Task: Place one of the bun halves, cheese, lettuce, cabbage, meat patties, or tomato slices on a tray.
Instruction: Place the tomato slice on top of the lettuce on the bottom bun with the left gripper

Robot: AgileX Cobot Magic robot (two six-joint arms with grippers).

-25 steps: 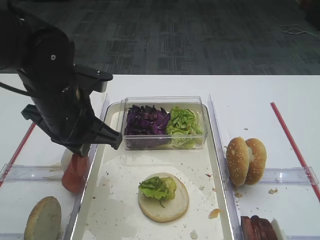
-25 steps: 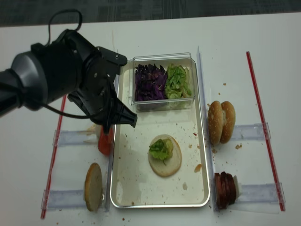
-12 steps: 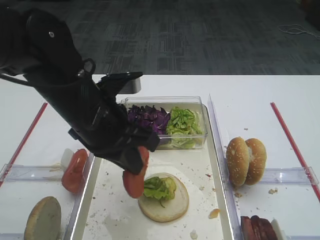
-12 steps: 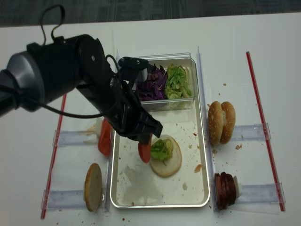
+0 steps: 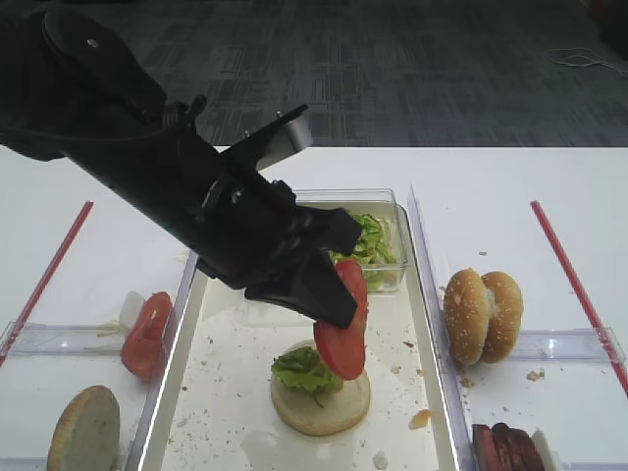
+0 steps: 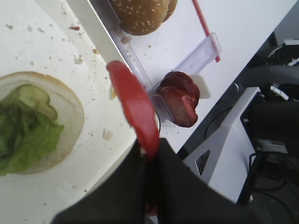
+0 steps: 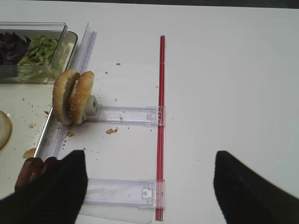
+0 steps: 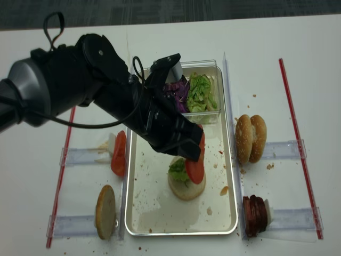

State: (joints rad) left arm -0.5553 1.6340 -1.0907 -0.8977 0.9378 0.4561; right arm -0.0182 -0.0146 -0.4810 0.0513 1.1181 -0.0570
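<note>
My left gripper [image 6: 149,151] is shut on a red tomato slice [image 6: 133,107], held on edge. In the high views the slice [image 5: 341,334] hangs just over a flat bun half [image 5: 319,404] topped with lettuce [image 5: 302,370], which lies on the cream tray [image 8: 181,232]. Whether the slice touches the bun I cannot tell. The left arm reaches across the tray from the left. My right gripper [image 7: 149,186] stands open over bare table to the right of the tray, with nothing between its fingers.
A clear box [image 8: 213,114] at the tray's far end holds purple cabbage [image 8: 173,93] and green lettuce [image 8: 201,92]. More tomato slices [image 8: 118,153] and a bun half [image 8: 105,211] stand left of the tray. Sesame buns [image 8: 251,138] and meat patties [image 8: 254,215] stand to its right.
The left gripper has carried the tomato slice from the rack on the left, rightward across the tray, to above the bun half with lettuce.
</note>
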